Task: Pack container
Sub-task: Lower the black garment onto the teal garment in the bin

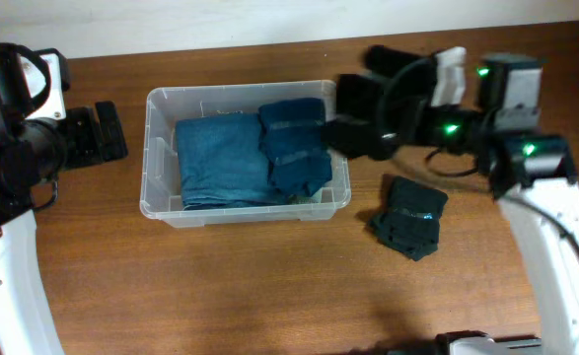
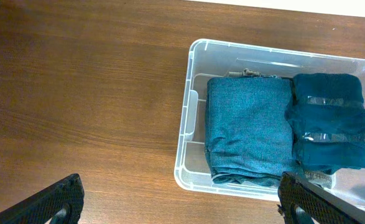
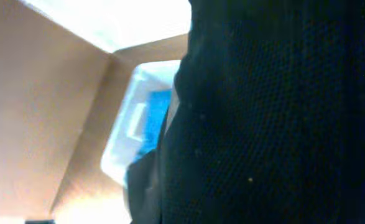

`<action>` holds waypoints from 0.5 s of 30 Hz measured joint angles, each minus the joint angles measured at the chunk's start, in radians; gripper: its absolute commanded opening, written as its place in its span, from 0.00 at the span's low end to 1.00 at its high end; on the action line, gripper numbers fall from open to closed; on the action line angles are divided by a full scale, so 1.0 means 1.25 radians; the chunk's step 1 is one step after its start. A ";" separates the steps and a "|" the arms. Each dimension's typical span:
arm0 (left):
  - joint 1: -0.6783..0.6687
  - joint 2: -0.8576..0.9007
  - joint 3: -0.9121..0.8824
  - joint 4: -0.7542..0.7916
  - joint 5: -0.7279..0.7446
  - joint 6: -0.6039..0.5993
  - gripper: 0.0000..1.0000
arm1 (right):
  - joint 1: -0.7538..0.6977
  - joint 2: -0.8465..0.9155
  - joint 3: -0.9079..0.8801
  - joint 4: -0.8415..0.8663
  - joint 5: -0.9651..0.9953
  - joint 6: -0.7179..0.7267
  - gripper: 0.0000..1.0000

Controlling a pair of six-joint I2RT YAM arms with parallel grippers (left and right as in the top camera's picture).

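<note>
The clear plastic container (image 1: 161, 148) sits left of the table's centre. It holds a folded blue cloth (image 1: 220, 158) and folded dark teal cloths (image 1: 294, 133). It also shows in the left wrist view (image 2: 191, 112). My left gripper (image 1: 100, 133) is open and empty, left of the container, with both fingertips over bare wood (image 2: 179, 208). My right gripper (image 1: 356, 123) is just beyond the container's right end. A dark textured cloth (image 3: 275, 124) fills most of the right wrist view and hides the fingers, and the gripper seems shut on it. The container (image 3: 123, 134) shows blurred behind it.
A pile of dark teal folded cloth (image 1: 410, 217) lies on the wooden table to the right of the container, under the right arm. A pale wall runs along the table's far edge.
</note>
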 measured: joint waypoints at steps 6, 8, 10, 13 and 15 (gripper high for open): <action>0.000 0.000 0.000 0.000 0.000 0.000 0.99 | 0.235 0.027 0.000 0.115 0.008 0.000 0.06; 0.000 0.000 0.000 0.000 0.000 0.000 0.99 | 0.287 0.054 0.000 0.144 0.010 0.000 0.09; 0.000 0.000 0.000 0.000 0.000 0.000 0.99 | 0.330 0.094 0.000 0.179 0.016 0.001 0.11; 0.000 0.000 0.000 -0.001 0.000 0.000 0.99 | 0.358 0.148 -0.001 0.224 0.024 0.000 0.12; 0.000 0.000 0.000 -0.001 0.000 0.000 0.99 | 0.368 0.193 -0.001 0.248 0.028 -0.001 0.21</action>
